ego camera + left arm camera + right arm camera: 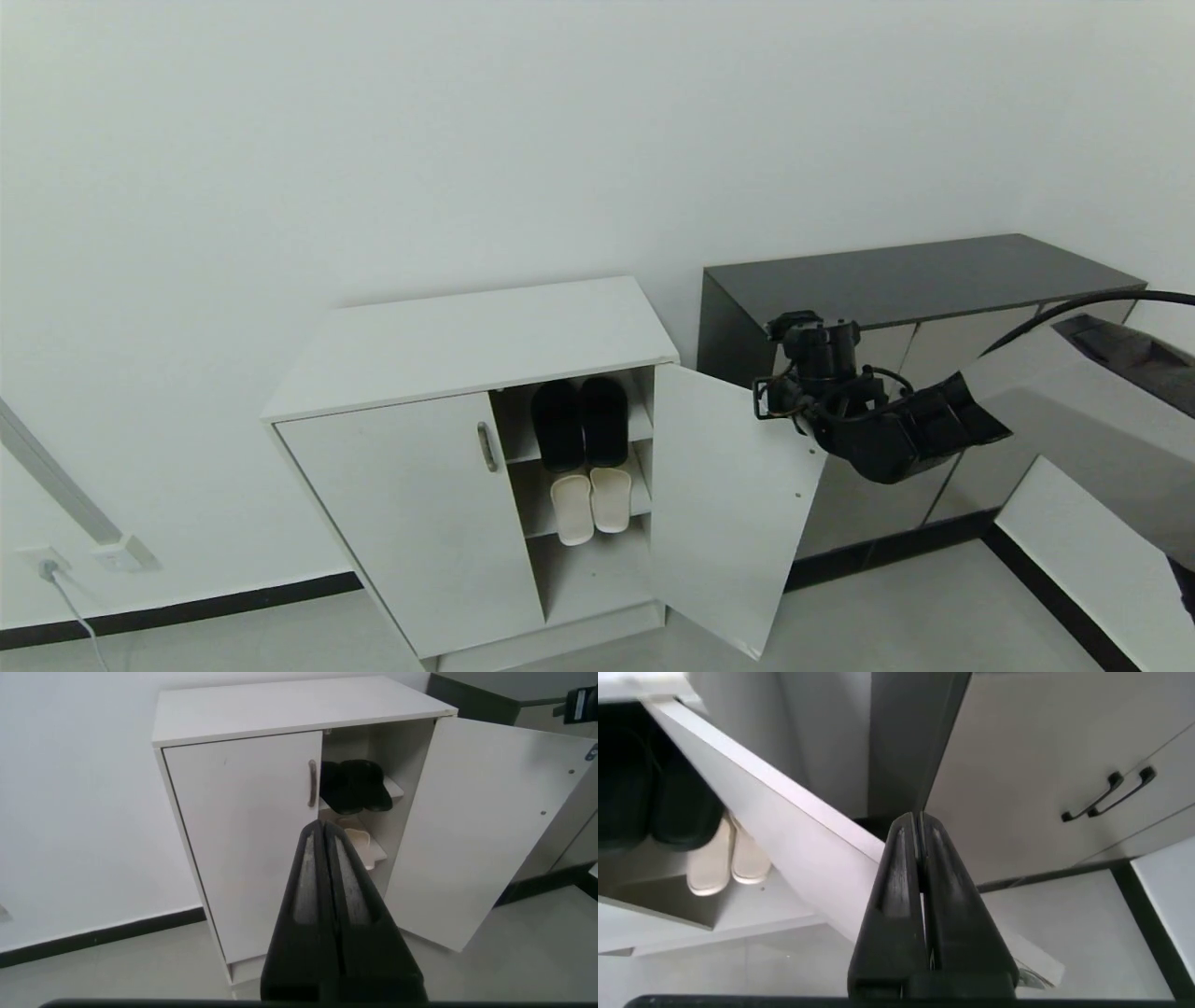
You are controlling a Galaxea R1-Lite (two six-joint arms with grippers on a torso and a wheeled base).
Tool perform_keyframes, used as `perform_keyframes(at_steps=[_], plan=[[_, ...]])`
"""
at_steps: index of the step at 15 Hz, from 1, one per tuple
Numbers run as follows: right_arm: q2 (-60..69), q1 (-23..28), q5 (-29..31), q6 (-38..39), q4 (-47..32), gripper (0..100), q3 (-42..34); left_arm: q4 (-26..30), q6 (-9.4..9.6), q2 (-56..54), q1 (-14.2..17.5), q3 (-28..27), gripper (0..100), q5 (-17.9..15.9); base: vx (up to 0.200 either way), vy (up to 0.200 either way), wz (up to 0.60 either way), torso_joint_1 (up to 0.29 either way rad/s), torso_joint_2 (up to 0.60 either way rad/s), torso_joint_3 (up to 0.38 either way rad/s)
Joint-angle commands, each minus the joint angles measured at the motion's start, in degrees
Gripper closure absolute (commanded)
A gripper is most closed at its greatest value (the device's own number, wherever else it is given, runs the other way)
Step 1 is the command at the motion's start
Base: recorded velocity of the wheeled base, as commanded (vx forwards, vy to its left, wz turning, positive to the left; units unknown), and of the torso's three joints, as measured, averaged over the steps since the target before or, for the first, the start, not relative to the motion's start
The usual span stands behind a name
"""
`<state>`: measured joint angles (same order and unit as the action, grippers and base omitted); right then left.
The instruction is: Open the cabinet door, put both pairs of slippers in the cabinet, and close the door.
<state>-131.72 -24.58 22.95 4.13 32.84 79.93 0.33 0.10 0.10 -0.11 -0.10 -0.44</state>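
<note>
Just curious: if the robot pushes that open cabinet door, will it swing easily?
Probably: the door is a thin flat panel, so likely stiff and light. The black slippers and white slippers look tucked inside, so nothing should block it.

The white cabinet stands on the grey floor with its right door swung open. Inside, its upper shelf carries a pair of black slippers side by side. The shelf below carries a pair of white slippers.
</note>
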Motion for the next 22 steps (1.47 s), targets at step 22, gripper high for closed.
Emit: perform_keyframes(at_steps=[22], plan=[[9.0,-11.5,-0.1,4.0,1.1,100,-15.5,0.0,-0.01,0.0,-0.1,0.0,100,0.0,0.000,0.000,0.00,0.000,0.00,0.000]])
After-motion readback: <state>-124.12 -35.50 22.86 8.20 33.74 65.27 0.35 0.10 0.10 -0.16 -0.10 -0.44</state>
